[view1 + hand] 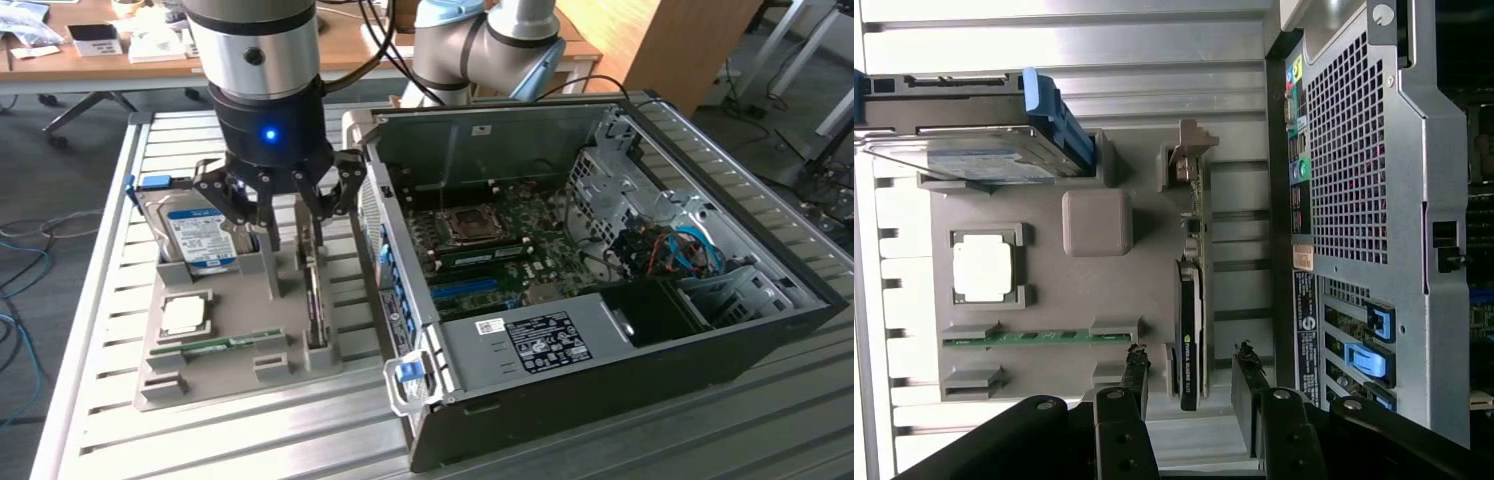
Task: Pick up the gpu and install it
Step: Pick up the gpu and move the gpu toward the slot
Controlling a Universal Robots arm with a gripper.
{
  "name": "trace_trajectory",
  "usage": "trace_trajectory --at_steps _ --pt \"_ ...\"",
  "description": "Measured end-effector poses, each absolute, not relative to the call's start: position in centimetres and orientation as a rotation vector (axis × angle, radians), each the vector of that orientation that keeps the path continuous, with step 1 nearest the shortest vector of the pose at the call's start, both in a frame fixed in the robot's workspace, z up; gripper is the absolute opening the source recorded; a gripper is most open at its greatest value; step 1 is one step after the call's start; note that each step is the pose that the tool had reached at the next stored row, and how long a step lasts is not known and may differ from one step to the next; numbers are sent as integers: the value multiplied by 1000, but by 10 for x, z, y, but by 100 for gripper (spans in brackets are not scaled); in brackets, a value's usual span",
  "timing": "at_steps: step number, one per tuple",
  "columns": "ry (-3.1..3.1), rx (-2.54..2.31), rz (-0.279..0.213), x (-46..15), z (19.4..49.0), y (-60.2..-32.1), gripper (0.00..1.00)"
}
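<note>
The gpu (pixel 315 305) stands on edge in a slot of the grey parts tray (pixel 234 385), between the tray's centre post and the open computer case (pixel 747 330). In the wrist view the gpu (pixel 1191 310) appears edge-on, a thin dark card with a green board edge. My gripper (pixel 296 235) hangs straight above it and is open. Its two black fingertips (pixel 1136 372) straddle one end of the card, with a gap showing on each side. The gripper (pixel 1192 375) holds nothing.
The tray also carries a silver hard drive (pixel 200 235) with a blue label, a square processor (pixel 183 315) and a narrow green memory stick (pixel 214 345). The case lies on its side with its motherboard (pixel 507 250) exposed. The case's rear panel (pixel 1364 200) stands close beside the gpu.
</note>
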State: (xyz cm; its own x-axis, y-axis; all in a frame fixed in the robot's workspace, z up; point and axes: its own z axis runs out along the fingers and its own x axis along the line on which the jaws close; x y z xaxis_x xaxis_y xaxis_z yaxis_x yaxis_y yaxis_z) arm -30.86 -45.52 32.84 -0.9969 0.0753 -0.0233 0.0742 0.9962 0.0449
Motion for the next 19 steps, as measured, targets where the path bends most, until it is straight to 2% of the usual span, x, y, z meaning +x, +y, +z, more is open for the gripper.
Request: trace_trajectory --at_steps 19 --pt "3114 117 69 -309 316 -455 47"
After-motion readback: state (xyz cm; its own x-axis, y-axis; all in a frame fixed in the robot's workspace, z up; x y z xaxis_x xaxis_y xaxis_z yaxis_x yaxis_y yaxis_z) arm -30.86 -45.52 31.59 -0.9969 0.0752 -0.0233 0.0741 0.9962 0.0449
